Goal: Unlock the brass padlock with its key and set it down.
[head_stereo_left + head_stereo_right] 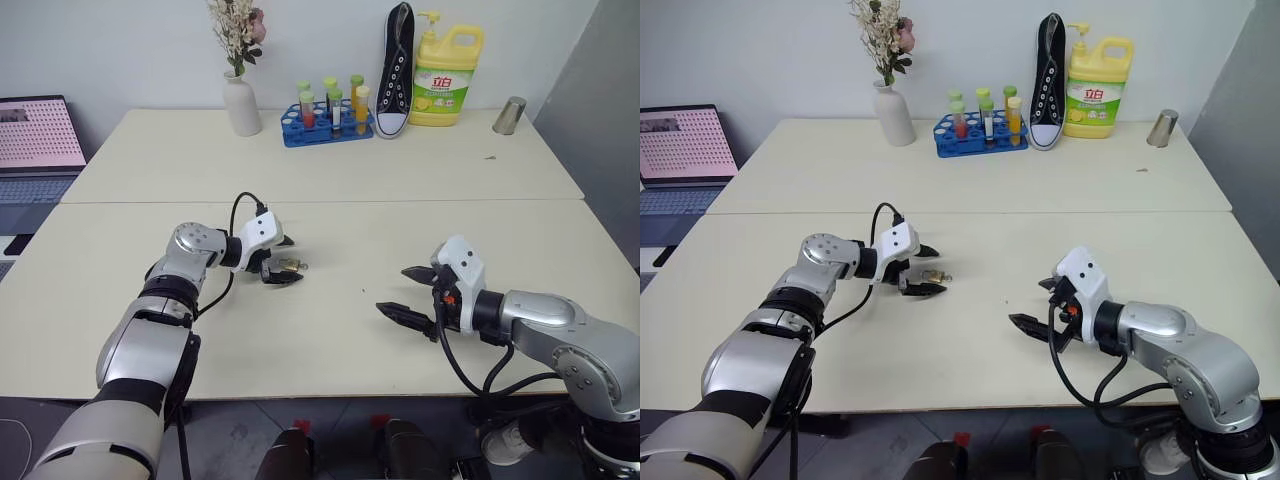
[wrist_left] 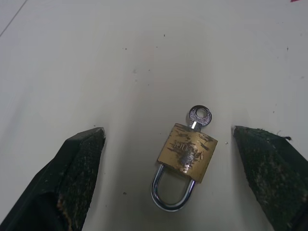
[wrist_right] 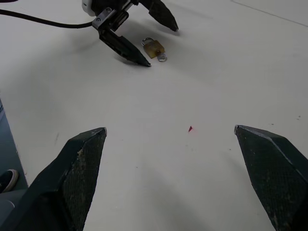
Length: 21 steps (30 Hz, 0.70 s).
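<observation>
Between the spread fingers of the left tool (image 1: 284, 260), the brass padlock (image 2: 188, 153) lies flat on the counter (image 1: 330, 330), touched by neither finger. In the left wrist view its long axis runs roughly from 7 to 1 o'clock: the silvery shackle (image 2: 172, 192) loops toward 7, and the key (image 2: 199, 116), set in the body, shows its round ringed head toward 1. Engraving on the brass face is too worn to read; head views show only a golden speck. The right tool (image 1: 411, 292), released and empty, hovers well apart at 3 o'clock. At the counter's far edge, a yellow bottle (image 1: 444, 75) carries Chinese characters.
</observation>
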Tool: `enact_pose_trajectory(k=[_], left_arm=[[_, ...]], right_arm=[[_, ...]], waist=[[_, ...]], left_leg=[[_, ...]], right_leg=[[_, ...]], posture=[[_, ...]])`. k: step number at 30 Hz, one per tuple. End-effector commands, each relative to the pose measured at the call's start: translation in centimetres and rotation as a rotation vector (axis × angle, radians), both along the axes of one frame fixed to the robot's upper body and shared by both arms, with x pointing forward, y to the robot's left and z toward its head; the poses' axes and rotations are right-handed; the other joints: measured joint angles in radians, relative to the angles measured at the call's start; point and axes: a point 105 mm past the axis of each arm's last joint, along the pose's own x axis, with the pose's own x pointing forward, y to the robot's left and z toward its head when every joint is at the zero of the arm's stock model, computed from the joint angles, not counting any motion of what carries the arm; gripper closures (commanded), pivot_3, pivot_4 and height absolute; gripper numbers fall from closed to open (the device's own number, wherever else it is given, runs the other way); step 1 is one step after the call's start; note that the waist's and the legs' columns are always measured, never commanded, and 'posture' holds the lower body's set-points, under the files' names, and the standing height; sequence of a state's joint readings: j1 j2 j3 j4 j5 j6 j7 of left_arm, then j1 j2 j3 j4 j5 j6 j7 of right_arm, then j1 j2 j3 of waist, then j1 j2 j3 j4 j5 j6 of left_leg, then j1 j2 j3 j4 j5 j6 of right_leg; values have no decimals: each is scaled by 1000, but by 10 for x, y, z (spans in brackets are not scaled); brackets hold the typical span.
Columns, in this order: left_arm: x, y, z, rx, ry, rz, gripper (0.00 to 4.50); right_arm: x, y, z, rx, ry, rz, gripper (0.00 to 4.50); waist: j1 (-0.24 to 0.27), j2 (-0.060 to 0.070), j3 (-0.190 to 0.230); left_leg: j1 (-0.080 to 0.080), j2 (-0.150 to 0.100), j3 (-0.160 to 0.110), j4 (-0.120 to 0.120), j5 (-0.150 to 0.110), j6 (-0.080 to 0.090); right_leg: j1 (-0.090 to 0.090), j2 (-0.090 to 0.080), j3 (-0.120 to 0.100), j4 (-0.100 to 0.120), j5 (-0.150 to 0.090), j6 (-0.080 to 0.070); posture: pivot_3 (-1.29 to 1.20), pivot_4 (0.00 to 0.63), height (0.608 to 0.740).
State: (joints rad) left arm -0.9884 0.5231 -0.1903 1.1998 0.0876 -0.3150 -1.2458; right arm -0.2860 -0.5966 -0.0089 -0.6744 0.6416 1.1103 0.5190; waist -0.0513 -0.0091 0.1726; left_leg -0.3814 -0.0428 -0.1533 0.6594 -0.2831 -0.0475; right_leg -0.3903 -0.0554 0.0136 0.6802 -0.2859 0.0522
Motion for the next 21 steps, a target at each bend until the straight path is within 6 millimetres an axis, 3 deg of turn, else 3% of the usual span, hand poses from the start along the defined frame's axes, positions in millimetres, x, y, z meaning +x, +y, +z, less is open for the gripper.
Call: enact_pose_trajectory(k=[1, 4, 13, 21], left_arm=[[-5, 11, -6, 68, 45, -12, 0], [-7, 12, -9, 91, 54, -24, 576], [-17, 21, -24, 155, 108, -45, 3480], [-21, 16, -19, 55, 87, -60, 3549]], right_arm=[[-4, 1, 10, 10, -45, 8, 42], [-3, 1, 10, 11, -45, 9, 0], [-1, 0, 12, 12, -51, 13, 0], [0, 1, 12, 8, -68, 27, 0]], waist=[[-3, 0, 0], [-4, 0, 0], [-6, 0, -1], [-11, 0, -1]], left_leg=[[0, 0, 0, 0, 0, 0], [0, 0, 0, 0, 0, 0], [2, 0, 0, 0, 0, 0], [3, 1, 0, 0, 0, 0]], right_leg=[[0, 0, 0, 0, 0, 0], [0, 0, 0, 0, 0, 0], [1, 0, 0, 1, 0, 0], [1, 1, 1, 1, 0, 0]], posture=[[0, 150, 740], [0, 150, 740], [0, 150, 740], [0, 150, 740]])
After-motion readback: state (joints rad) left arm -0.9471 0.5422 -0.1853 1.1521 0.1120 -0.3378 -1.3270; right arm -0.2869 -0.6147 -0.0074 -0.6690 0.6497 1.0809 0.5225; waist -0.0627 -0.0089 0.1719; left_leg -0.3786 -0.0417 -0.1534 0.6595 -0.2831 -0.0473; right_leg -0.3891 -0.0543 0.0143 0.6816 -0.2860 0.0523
